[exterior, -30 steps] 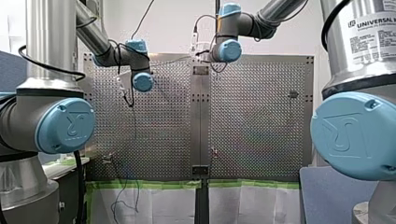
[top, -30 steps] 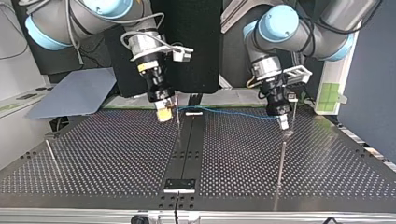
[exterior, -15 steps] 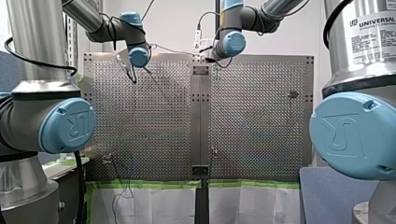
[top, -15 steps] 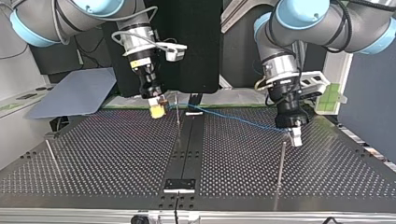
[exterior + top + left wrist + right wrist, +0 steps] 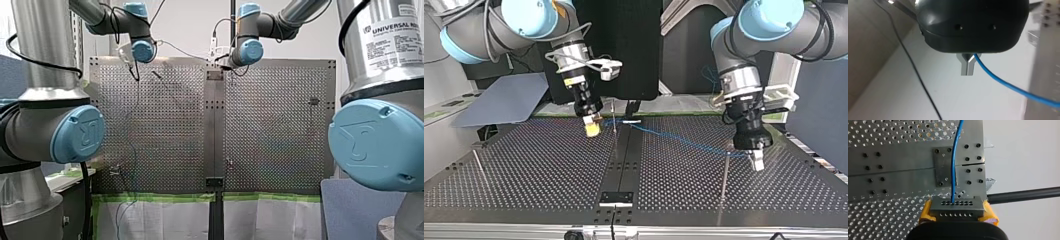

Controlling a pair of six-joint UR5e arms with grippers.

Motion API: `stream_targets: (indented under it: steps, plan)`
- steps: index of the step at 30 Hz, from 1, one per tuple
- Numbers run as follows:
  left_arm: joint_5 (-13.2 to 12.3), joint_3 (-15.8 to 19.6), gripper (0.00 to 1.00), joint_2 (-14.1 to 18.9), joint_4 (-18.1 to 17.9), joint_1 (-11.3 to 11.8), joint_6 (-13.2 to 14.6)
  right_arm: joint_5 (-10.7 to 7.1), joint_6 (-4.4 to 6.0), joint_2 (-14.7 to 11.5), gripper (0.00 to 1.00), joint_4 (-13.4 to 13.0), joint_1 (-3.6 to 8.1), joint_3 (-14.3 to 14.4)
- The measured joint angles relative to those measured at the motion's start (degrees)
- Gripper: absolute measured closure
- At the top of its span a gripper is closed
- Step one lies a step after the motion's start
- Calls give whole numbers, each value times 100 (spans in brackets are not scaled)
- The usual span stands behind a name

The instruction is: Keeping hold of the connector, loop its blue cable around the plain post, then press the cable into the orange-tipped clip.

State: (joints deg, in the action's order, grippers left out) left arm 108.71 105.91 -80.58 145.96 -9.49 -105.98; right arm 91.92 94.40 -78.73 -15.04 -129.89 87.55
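1. Since half a second ago our left gripper (image 5: pixel 756 161) sits lower right in top view, fingers pinched on blue cable (image 5: pixel 684 143).
2. Our right gripper (image 5: pixel 592 128) clamps connector (image 5: pixel 955 207), upper left of centre.

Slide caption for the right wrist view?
My right gripper clamps the grey connector between yellow pads; its blue cable runs ahead over the perforated table.

White wall (image 5: pixel 190 30) behind the perforated table (image 5: pixel 170 130), front view. Green tape strip (image 5: pixel 160 198) runs along the table's near edge, with white sheeting (image 5: pixel 170 220) hanging below it. Top view: black panel (image 5: pixel 634 45) at back centre, blue-grey board (image 5: pixel 499 100) at left beyond the table, dark blue partition (image 5: pixel 819 110) at right. Even light.
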Motion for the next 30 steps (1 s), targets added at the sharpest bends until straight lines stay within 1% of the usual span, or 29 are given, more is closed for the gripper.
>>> stream_targets:
  steps: [4,8,13,17,22,30]
  plan:
    - [-215,-23,100,-156,222,222,126,-100,-3,194,100,9,36,-200]
    - [-439,-123,100,-357,447,447,266,-210,-4,372,100,15,52,-444]
    - [-686,-262,100,-585,699,696,493,-295,0,428,100,7,55,-756]
    - [-896,-334,100,-701,908,904,694,-411,1,469,100,10,54,-971]
    - [-1137,-397,100,-785,1145,1145,816,-478,1,546,100,3,48,-1092]
    - [-1575,-755,100,-1162,1587,1582,817,-489,-13,789,100,-25,18,-1200]
